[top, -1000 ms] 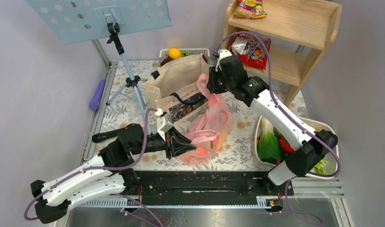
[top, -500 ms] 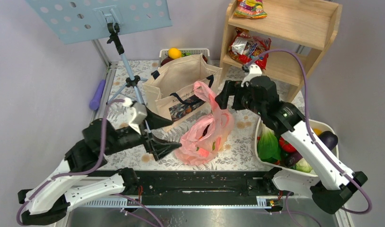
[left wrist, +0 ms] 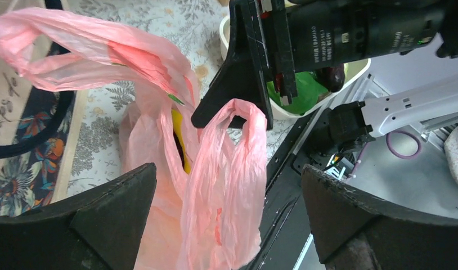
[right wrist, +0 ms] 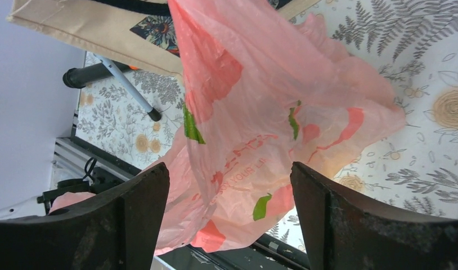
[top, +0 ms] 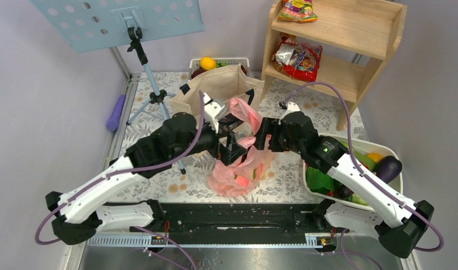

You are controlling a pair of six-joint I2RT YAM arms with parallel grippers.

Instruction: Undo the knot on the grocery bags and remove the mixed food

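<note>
While the overhead camera shows the pink grocery bag [top: 241, 169] slumped on the tabletop [top: 286, 177] between my two arms, just in front of the canvas tote [top: 215, 93], both wrists crowd over its top and hide where the handles meet. The left jaws stand wide open: from the left wrist their dark fingers [left wrist: 108, 219] fill the lower corners, with the bag in the gap between them and not pinched. The right jaws are spread apart as well, their fingers [right wrist: 131, 219] framing the bag without closing on it. In the left wrist view one handle loop [left wrist: 243, 118] drapes over the tip of a right finger [left wrist: 232, 84]; I cannot tell whether it is hooked there or only lies against it. The other loop [left wrist: 75, 45] stretches off toward the tote. Of the contents I make out only a yellow shape [left wrist: 179, 140] through the bag's mouth; the red and green patches on the plastic could be print or food, and I cannot say which. The right arm [top: 356, 180] crosses the white tub [top: 384, 149] and covers much of it, leaving green leaves [top: 315, 181] and a purple eggplant [top: 389, 167] showing. A snack packet [top: 297, 10] on the wooden shelf [top: 350, 34] is cut off by the frame's top edge.
</note>
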